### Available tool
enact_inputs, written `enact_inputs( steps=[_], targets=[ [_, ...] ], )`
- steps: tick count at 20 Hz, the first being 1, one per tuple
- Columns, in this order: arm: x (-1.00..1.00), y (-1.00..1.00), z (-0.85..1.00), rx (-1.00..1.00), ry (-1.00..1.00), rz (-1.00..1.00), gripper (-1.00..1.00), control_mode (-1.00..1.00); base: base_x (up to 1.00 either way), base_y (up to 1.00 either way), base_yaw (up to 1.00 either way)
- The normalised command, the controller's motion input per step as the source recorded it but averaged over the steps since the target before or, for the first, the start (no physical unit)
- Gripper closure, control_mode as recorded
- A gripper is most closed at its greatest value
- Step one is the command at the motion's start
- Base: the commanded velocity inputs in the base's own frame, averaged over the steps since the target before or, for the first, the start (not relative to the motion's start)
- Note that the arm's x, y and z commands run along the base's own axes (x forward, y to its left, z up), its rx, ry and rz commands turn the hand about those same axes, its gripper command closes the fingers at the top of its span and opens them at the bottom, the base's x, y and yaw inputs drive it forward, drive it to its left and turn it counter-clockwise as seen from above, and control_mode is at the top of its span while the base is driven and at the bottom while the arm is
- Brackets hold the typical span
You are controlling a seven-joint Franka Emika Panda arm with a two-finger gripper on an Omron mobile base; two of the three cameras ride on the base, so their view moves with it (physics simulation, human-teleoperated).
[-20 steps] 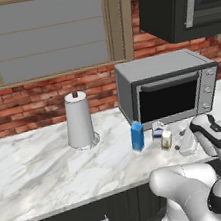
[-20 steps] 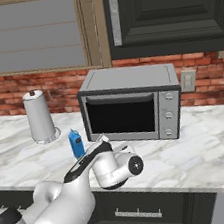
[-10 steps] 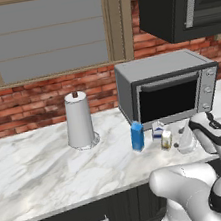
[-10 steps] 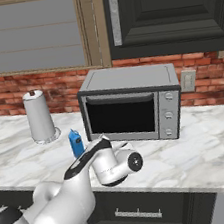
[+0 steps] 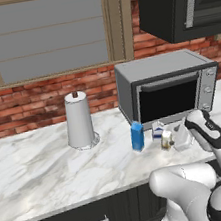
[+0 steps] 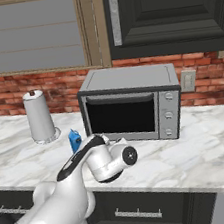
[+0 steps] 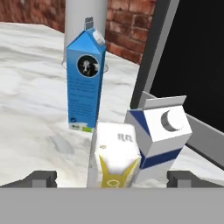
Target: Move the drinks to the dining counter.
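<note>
- Because the gripper (image 7: pixel 112 179) stands spread wide with nothing between its tips, the small pale-yellow carton (image 7: pixel 114 155) straight ahead of it and nearest is the likely first pick, though nothing is held yet.
- The white carton with a blue band (image 7: pixel 159 135) stands just beside that yellow one, on the hand's right and a little further off; the two look to be touching or nearly so. A wide closing could catch both, or a finger could nudge the white one over.
- The taller blue carton (image 7: pixel 85 78) stands further ahead and to the left, apart from the pair, with the paper towel roll (image 7: pixel 85 17) behind it.
- The microwave (image 5: pixel 167 88) sits close on the right of the hand; a swing that way could knock its front.
- All three drinks are box-shaped, the blue and the white one with folded gable tops, all with smooth printed faces, probably light and easy to tip.
- They rest on the narrow counter (image 5: pixel 36 170), a glossy white, grey-veined marble top where a pushed carton would slide rather than stay.
- The dining counter is nowhere near the hand, so a carry lies ahead.
</note>
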Motion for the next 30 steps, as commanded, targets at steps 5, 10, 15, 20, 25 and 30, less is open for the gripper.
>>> enact_inputs(
  steps=[5,10,15,20,25,30],
  targets=[
    [0.23,0.01,0.0,0.0,0.01,0.0,-1.0,-1.0,0.0,0.0,0.0],
    [0.26,0.03,-0.06,0.0,0.04,0.0,-1.0,-1.0,0.0,0.0,0.0],
    [0.12,0.04,-0.25,0.0,0.06,0.0,1.0,-1.0,0.0,0.0,0.0],
    [-0.07,0.01,0.01,0.0,0.0,0.01,1.0,-1.0,0.0,0.0,0.0],
    [-0.52,0.13,0.66,-0.04,-0.09,0.16,1.0,-1.0,0.0,0.0,0.0],
    [-0.72,0.28,0.98,-0.07,-0.18,0.24,1.0,-1.0,0.0,0.0,0.0]
  ],
)
